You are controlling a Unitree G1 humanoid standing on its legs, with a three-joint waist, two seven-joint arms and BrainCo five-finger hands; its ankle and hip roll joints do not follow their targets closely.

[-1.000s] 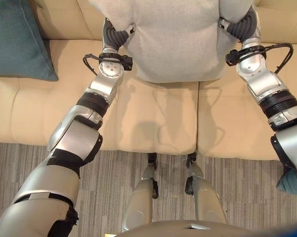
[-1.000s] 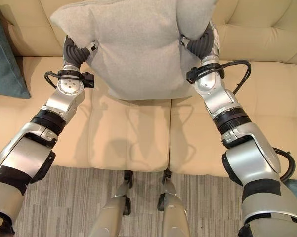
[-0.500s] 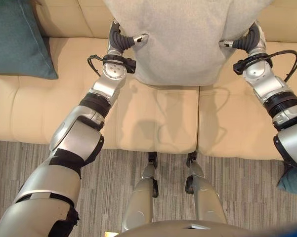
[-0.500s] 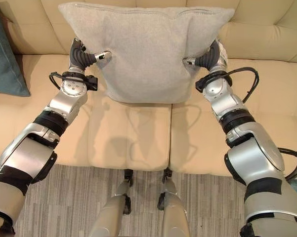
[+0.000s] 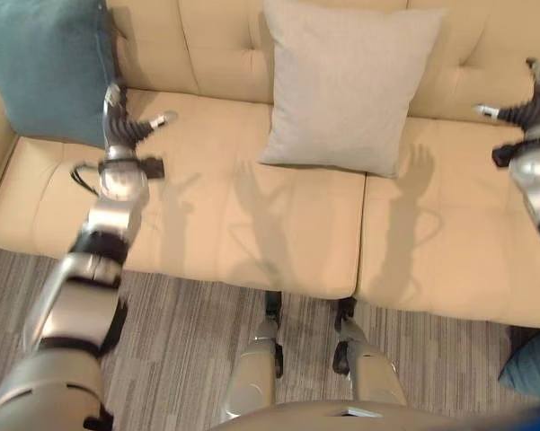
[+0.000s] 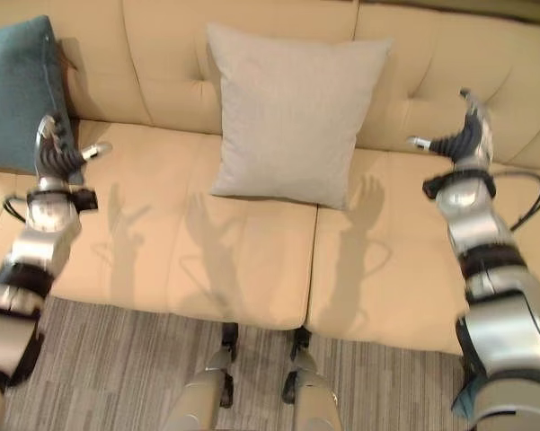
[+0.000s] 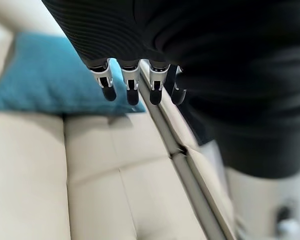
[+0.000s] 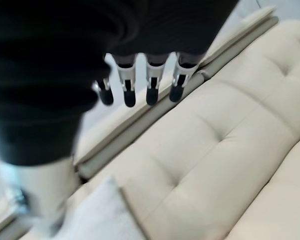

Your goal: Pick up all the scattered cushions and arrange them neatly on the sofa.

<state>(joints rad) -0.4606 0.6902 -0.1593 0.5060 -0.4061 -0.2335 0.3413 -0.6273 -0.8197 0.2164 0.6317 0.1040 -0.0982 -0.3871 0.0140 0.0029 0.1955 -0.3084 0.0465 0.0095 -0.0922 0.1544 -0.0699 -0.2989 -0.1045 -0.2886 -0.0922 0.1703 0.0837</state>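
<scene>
Grey cushion (image 5: pixel 346 85): released since a moment ago, propped on the sofa (image 5: pixel 278 233) back (placement looks done).
Left hand (image 5: pixel 124 126), right hand (image 6: pixel 458 135): fingers apart, empty.

We see a cream sofa (image 5: pixel 252 224) with tufted, buttoned backrest panels in the same pale shade. Against its back we see a plain light-grey cushion (image 5: pixel 350 85), its cloth unpatterned. At the sofa's left end we see a teal cushion (image 5: pixel 49 67), also plain; in the left wrist view it reads as a brighter blue-green. A second teal cushion (image 5: pixel 532 364) shows on the floor (image 5: pixel 180 341), whose carpet we see in grey and brown streaks, like narrow stripes.
</scene>
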